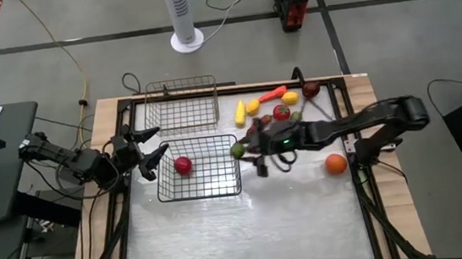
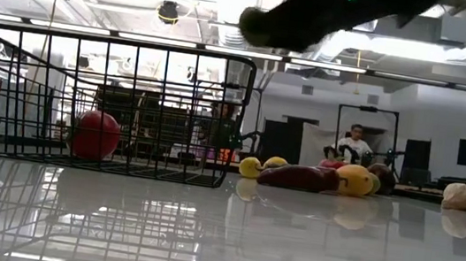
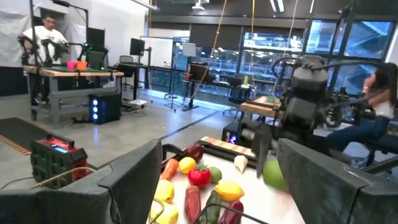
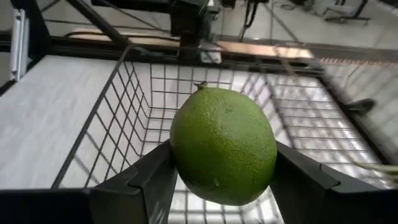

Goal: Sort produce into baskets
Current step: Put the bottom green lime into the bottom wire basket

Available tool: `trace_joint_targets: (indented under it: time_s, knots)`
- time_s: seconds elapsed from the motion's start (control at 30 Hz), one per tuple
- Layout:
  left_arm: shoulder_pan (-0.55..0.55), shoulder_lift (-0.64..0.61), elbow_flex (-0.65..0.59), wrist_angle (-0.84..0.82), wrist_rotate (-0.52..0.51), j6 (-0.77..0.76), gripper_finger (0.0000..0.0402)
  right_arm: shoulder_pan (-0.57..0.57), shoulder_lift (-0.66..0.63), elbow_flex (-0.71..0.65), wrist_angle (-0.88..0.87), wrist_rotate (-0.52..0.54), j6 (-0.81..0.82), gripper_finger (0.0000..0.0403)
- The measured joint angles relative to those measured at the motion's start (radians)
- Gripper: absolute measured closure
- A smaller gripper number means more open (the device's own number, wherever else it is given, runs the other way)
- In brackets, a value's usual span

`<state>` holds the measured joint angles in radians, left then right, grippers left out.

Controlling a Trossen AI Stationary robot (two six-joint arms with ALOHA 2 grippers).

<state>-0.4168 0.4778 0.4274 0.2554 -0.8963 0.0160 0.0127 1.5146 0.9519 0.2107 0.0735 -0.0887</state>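
At the right rim of the dark wire-grid basket [image 1: 198, 168], your right gripper [image 1: 240, 150] pinches a round, pebbly-skinned green lime [image 4: 224, 145], while your left gripper [image 1: 150, 152] waits spread beside the basket's left wall.

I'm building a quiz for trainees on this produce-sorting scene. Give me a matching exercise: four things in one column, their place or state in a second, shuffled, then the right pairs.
Things:
1. green lime
2. red ball
3. orange
4. left gripper

Places or states:
A. lying inside the dark basket
B. open, beside the dark basket's left side
C. held between the fingers of the right gripper
D. alone on the table, near its right edge

Pairs: 1-C, 2-A, 3-D, 4-B
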Motion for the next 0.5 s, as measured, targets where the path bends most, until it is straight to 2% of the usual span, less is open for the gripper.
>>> trace_joint_targets:
  time_s: [0.13, 0.33, 0.43, 0.5]
  knots:
    - [0.000, 0.000, 0.000, -0.001, 0.001, -0.002, 0.0097, -0.002, 0.147, 0.113, -0.026, -0.074, 0.000, 0.0147]
    - [0.000, 0.000, 0.000, -0.002, 0.048, -0.015, 0.0097, -0.031, 0.268, 0.333, -0.295, -0.220, 0.001, 0.0119]
    - [0.000, 0.000, 0.000, -0.004, 0.063, -0.017, 0.0097, -0.037, 0.285, 0.398, -0.422, -0.211, -0.020, 0.0099]
    - [-0.001, 0.000, 0.000, -0.015, 0.076, -0.023, 0.0097, -0.037, 0.268, 0.419, -0.479, -0.157, -0.036, 0.0090]
